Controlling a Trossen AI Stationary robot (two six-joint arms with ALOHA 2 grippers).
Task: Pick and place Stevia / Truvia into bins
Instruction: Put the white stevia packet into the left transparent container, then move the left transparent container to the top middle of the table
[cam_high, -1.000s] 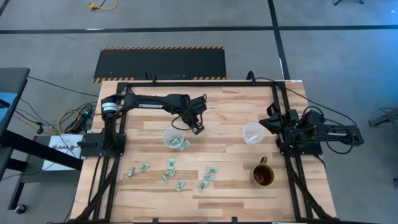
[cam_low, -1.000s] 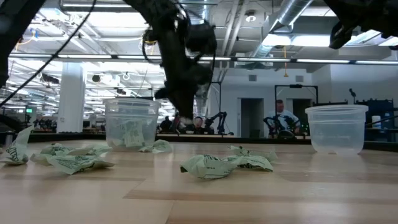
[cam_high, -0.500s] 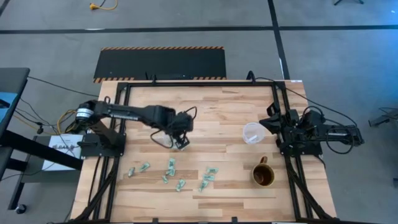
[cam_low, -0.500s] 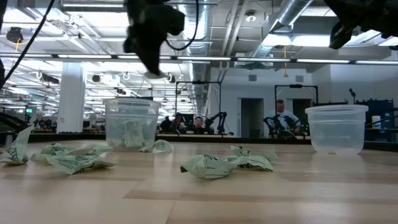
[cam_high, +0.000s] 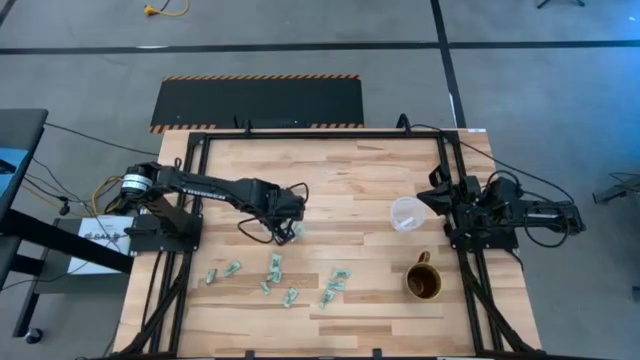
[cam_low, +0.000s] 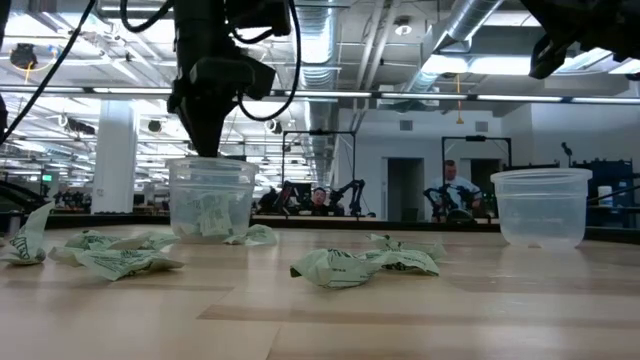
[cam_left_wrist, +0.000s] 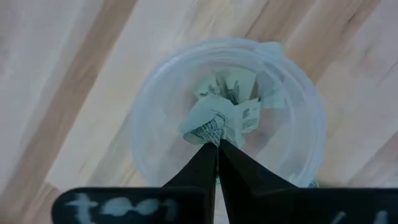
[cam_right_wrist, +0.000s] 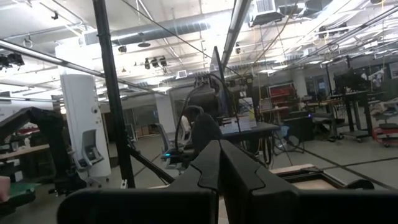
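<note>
A clear cup (cam_left_wrist: 155, 130) with a few green-and-white Stevia sachets in it stands left of the table's middle (cam_low: 210, 195). My left gripper (cam_left_wrist: 217, 144) hangs right over its mouth (cam_low: 205, 148), pointing down, shut on nothing. More sachets lie loose on the wood toward the near edge (cam_high: 275, 268) (cam_high: 337, 283) (cam_low: 365, 263). A second clear cup (cam_high: 406, 213) stands empty at the right. My right gripper (cam_right_wrist: 219, 148) rests shut at the right edge (cam_high: 438, 196), pointing slightly up, away from all of this. My left gripper holds nothing between its two fingertips. The fingers come from above and point down. The sachets in the cup lie below the tips, clear of them.
A brown mug (cam_high: 423, 282) with a handle stands near the right front. One sachet (cam_low: 250, 236) lies against the left cup's foot. The black frame rails (cam_high: 455, 190) border the table's sides, and bare wood lies between the two cups.
My left gripper has swung from the far right side of the left cup toward the table's left and near edge, rising on the way, and now stands over the cup's mouth. It has stayed shut. The right arm has kept still.
</note>
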